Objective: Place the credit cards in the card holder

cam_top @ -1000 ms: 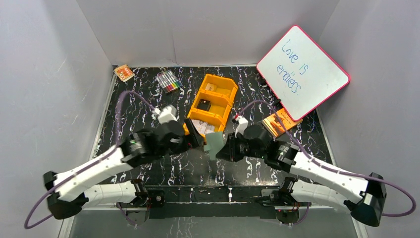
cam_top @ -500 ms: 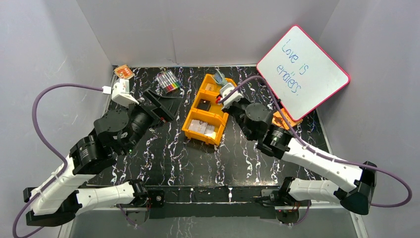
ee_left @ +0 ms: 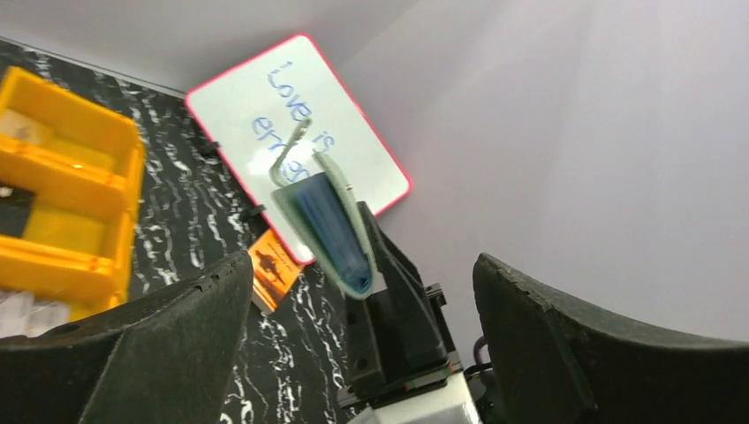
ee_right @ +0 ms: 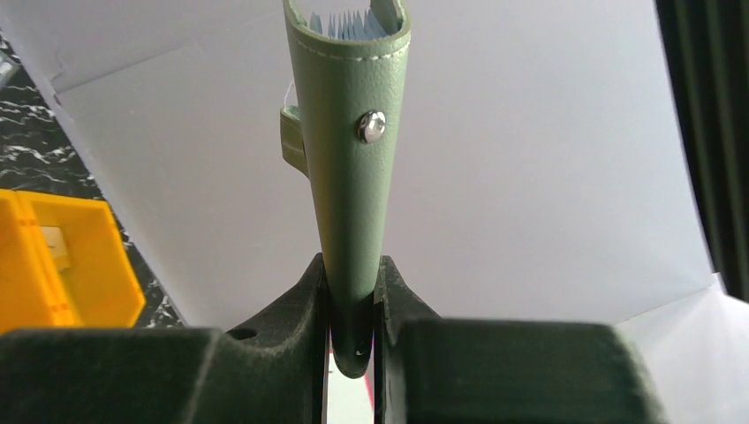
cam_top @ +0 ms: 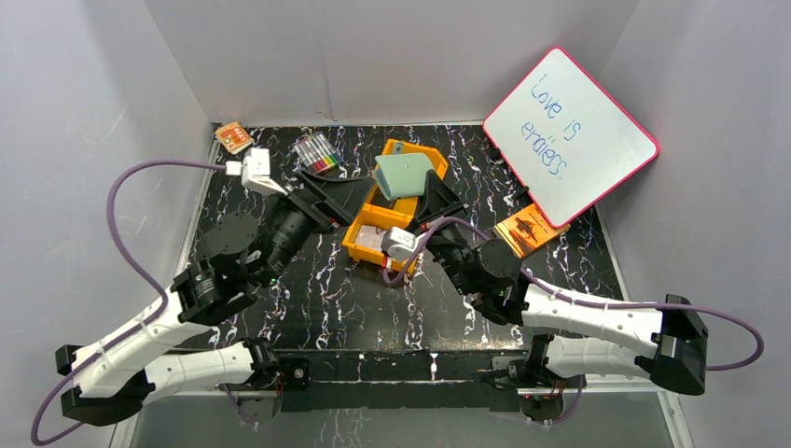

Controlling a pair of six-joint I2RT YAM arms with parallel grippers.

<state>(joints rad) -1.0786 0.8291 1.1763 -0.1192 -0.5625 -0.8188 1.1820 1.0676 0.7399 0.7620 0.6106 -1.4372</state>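
swung rightward since the earlier frame, the left fingers (ee_left: 132, 344), spread wide, face the card holder (cam_top: 404, 175), which the right fingers (ee_right: 265, 362) pinch aloft above the orange tray (cam_top: 360, 251), likely for loading; credit cards (cam_top: 371, 237) wait in the tray's near compartment.

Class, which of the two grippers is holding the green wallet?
The right gripper: its jaws are shut on one end of the card holder, which sticks out beyond them. The left gripper is wide open with nothing held between its fingers.
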